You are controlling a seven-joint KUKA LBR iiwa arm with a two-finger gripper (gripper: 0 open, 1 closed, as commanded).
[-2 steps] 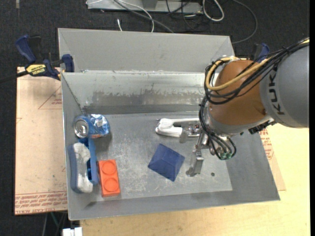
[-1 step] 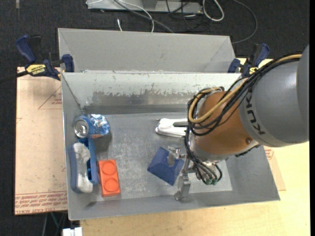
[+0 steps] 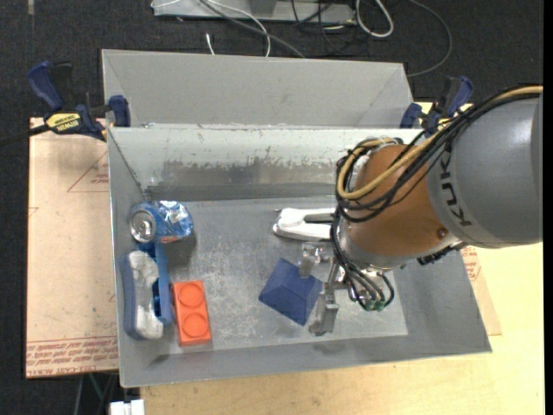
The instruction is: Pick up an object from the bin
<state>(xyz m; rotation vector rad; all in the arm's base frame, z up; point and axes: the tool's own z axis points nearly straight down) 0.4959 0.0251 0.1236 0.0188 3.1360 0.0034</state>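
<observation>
My gripper [image 3: 318, 287] hangs low over the bin floor, right of centre, under the orange wrist cover. Its two metal fingers stand apart, so it is open, one near the back and one near the front. A dark blue angular block [image 3: 288, 294] lies just left of the fingers, its right edge close to the gap between them. I cannot tell whether a finger touches it. A white oblong thing [image 3: 298, 224] lies behind the gripper, partly hidden by the arm.
Along the left wall lie a crushed blue-and-silver drinks can [image 3: 159, 222], a blue-and-white brush-like tool [image 3: 143, 294] and an orange two-stud brick [image 3: 192, 313]. The arm covers the bin's right part.
</observation>
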